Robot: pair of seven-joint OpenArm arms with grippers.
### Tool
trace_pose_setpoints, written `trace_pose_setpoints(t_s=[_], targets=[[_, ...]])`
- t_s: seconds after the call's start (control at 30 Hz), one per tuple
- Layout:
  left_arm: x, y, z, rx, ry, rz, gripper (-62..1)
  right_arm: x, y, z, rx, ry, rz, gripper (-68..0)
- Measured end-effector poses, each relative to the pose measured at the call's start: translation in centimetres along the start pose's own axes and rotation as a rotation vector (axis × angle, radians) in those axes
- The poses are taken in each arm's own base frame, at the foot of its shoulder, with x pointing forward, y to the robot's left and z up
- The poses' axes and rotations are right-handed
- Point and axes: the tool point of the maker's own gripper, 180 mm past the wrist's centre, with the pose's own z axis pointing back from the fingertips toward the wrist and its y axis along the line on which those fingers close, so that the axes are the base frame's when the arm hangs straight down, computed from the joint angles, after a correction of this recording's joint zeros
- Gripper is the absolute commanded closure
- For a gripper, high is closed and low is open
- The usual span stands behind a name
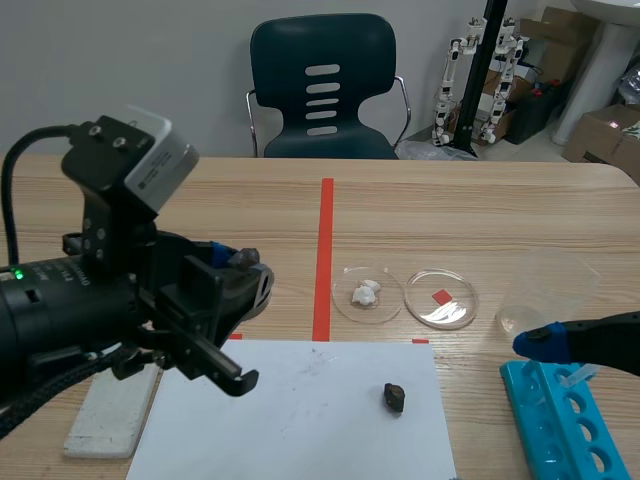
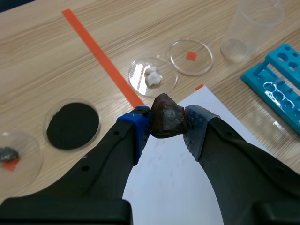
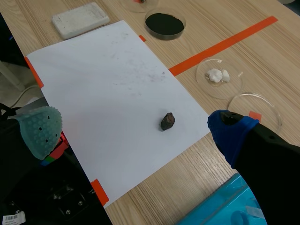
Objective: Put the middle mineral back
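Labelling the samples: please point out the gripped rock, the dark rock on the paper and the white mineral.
brown rock (image 2: 168, 116), left wrist view, middle of its front face.
small dark rock (image 3: 168, 121), right wrist view, its centre.
white mineral (image 2: 153, 78), left wrist view, middle of the lumps.

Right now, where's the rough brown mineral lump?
Left wrist view: the mineral lump is pinched in the left gripper, near the white paper sheet's corner.
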Motion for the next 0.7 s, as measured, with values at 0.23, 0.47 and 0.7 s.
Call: trace_pose_setpoints(t_s=[0.23, 0.47, 0.7], targets=[[-1.4, -0.4, -4.4, 0.002, 0.076, 0.072, -13.0, 0.0, 0.0, 0.0, 0.000, 0.000, 0.000, -67.9], [-6.3, 2.8, -7.7, 0.205, 0.319, 0.325, -13.0, 0.0, 0.0, 0.0, 0.000, 0.000, 0.000, -67.9], [-7.7, 3.8, -8.6, 0.266, 0.478, 0.452, -13.0, 0.0, 0.0, 0.0, 0.000, 0.000, 0.000, -67.9]])
